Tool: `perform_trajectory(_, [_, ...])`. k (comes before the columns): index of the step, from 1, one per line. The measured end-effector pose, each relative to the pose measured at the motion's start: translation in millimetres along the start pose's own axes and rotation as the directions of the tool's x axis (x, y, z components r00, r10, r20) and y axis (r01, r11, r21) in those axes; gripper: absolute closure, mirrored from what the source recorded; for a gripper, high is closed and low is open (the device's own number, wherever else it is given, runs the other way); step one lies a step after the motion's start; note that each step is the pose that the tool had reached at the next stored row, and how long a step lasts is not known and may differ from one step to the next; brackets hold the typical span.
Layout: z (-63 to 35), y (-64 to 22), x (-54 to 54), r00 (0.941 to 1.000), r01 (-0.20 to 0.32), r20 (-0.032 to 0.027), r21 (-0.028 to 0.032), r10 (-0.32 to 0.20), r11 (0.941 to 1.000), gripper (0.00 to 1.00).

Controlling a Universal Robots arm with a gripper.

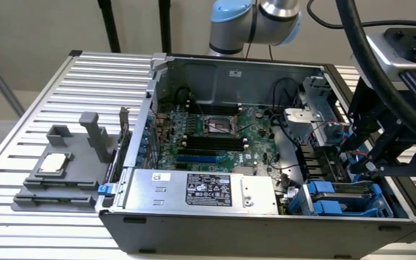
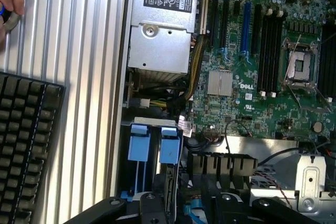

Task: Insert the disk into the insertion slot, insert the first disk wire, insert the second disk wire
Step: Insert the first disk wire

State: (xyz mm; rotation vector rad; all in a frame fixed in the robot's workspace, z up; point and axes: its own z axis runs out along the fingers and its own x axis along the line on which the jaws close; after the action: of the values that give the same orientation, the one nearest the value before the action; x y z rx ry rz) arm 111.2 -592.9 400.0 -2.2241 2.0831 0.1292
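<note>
Gripper point(image 1: 378, 169) hangs just above the insertion slot point(image 1: 351, 201) in the case's point(image 1: 266, 238) near corner, exterior view's right; slot lies almost straight below; grasp cannot be told.

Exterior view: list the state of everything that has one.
Case, side open.
Power supply, mounted in the case.
CPU socket, no cooler on it.
Blue carriers, seated in the cage.
Claw, near the cage.

The arm point(image 1: 255, 16) bends over, its pincer point(image 1: 376, 162) pointing steeply downward.
</note>
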Motion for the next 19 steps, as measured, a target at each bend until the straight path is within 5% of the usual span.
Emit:
perform_trajectory(12, [16.7,-44.6,-8.1,1.0000,0.001,0.0000,-0.0003,-0.001,1.0000,0.60])
perform_trajectory(19, [29.5,-47.8,-8.3,0.9999,0.004,-0.0110,-0.0014,-0.004,1.0000,0.60])
